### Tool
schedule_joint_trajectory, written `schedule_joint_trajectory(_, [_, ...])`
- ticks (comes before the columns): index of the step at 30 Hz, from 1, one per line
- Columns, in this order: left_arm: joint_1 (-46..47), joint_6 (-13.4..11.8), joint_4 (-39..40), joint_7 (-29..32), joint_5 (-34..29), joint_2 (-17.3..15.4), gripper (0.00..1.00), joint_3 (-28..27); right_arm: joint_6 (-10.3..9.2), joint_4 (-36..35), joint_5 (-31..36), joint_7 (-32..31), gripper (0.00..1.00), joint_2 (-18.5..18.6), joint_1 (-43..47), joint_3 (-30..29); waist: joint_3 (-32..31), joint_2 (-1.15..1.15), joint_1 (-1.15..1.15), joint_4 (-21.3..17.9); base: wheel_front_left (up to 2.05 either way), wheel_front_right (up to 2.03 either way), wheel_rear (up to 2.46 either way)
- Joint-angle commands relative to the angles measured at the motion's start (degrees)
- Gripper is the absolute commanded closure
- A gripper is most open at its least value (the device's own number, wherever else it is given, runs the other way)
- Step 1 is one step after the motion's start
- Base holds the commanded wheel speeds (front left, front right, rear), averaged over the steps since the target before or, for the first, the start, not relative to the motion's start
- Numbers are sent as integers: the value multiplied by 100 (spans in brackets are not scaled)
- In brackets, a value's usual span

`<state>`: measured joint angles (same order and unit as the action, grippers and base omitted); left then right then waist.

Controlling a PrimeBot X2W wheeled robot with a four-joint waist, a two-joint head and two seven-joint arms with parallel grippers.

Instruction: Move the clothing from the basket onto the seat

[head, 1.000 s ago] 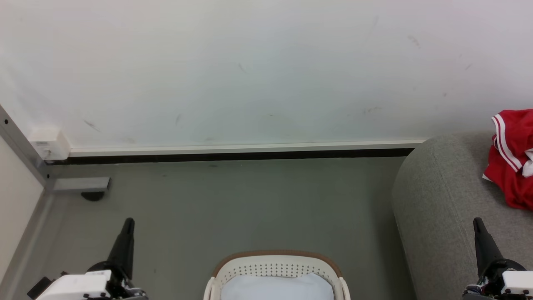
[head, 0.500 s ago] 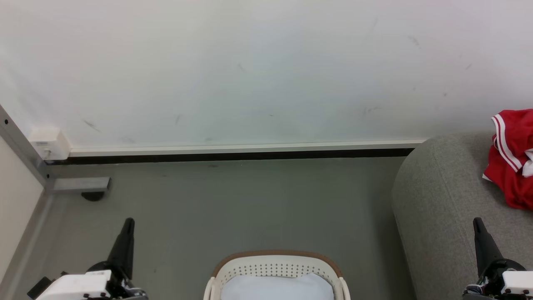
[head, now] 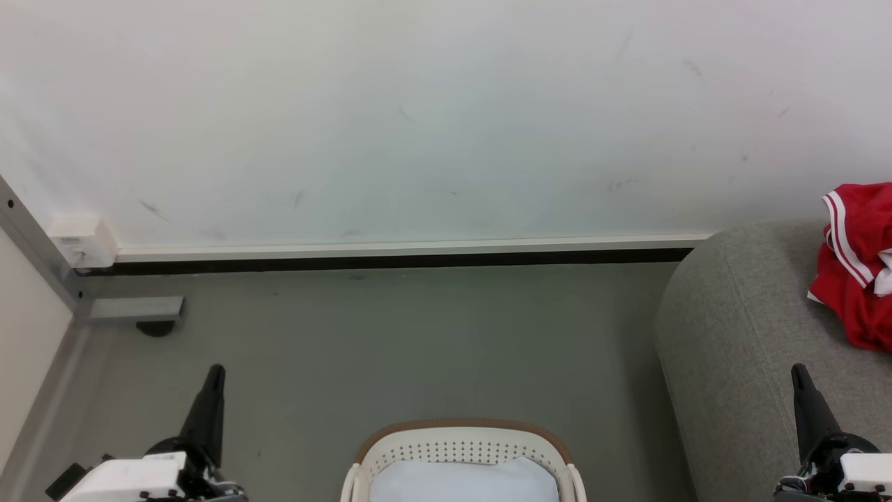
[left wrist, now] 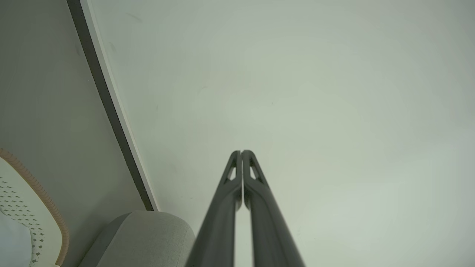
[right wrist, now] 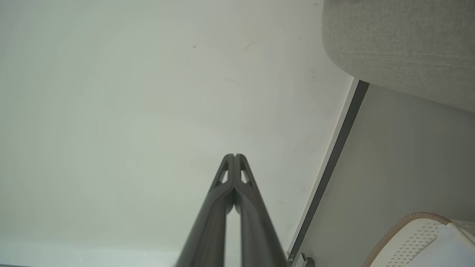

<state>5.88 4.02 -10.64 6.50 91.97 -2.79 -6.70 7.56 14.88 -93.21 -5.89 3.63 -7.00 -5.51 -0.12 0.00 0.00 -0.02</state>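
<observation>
Nothing is shifting across the last second: in the head view the left gripper (head: 214, 373) is staying at the lower left and the right gripper (head: 796, 373) at the lower right, both pointing up the frame as before. In each wrist view the two dark fingers are pressing together at the tips, pinching nothing. The clothing (head: 856, 268) is lying crumpled at the right edge of the frame, resting on the seat (head: 732, 335), well apart from the basket (head: 460, 434) at the bottom centre, which is holding a pale blue-white cloth (head: 463, 481). Judging by this stillness, the transfer is looking finished and the arms are idling at rest.
</observation>
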Motion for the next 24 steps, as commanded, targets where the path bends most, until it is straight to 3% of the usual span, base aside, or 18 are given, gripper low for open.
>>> schedule_joint_trajectory(1, [47,28,17,23,71,-9,100,-17,-14,-20,-40,29,100,41,-51,11,0,0,0,0,0,0,0])
schedule_joint_trajectory(24, [47,28,17,23,71,-9,100,-17,-14,-22,-78,49,100,74,-45,47,0,0,0,0,0,0,0])
